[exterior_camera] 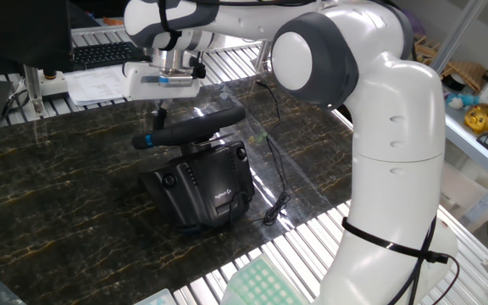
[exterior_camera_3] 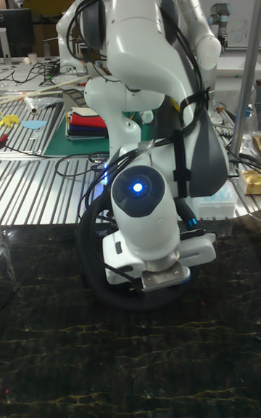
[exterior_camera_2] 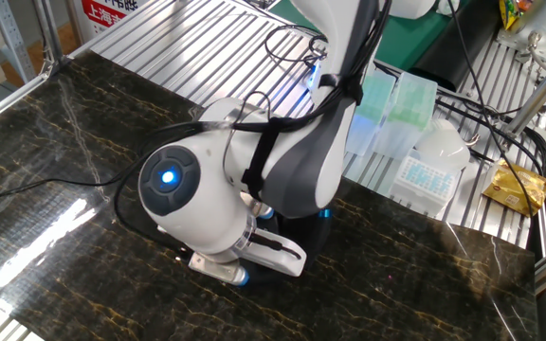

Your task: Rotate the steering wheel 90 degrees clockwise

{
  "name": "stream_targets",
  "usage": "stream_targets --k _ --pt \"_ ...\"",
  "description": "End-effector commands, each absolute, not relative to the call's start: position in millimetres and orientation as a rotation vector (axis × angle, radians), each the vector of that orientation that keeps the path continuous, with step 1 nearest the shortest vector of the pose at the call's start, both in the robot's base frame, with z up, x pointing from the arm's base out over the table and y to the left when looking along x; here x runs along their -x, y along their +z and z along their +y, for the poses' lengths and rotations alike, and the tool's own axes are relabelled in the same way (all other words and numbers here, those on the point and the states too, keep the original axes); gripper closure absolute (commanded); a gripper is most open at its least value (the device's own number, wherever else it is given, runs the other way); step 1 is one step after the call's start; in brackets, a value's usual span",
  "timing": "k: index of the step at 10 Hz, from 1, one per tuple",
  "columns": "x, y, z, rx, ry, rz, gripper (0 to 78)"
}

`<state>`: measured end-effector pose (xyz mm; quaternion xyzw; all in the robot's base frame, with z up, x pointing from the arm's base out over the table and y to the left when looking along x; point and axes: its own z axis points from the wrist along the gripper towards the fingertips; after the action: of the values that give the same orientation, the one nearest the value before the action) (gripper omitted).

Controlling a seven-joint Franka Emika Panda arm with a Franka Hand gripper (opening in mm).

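The steering wheel (exterior_camera: pixel 197 125) shows edge-on in one fixed view as a black rim tilted up to the right, with its blue stripe (exterior_camera: pixel 148 140) at the left end. It sits on a boxy black base (exterior_camera: pixel 202 182). My gripper (exterior_camera: pixel 161 113) hangs just above and behind the rim's left part, close to the stripe. Its fingers read as one narrow dark shape, so their state is unclear. In the other fixed view and the tall fixed view the arm covers most of the steering wheel (exterior_camera_3: pixel 88 265), and the fingertips are hidden.
A thin black cable (exterior_camera: pixel 274 169) trails from the base toward the table's slatted edge. A keyboard (exterior_camera: pixel 104 53) and papers lie at the back left. Pipette tip boxes (exterior_camera_2: pixel 387 104) stand beyond the wheel. A green rack (exterior_camera: pixel 261 284) sits at the front.
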<state>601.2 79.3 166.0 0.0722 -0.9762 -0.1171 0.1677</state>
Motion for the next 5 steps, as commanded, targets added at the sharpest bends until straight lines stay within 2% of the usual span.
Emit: stream_targets --k 1,5 --pt "-600.3 167.1 83.6 -0.208 -0.345 -2.772 77.6" --pt "-600.1 161.2 85.5 -0.214 -0.357 -2.767 77.6"
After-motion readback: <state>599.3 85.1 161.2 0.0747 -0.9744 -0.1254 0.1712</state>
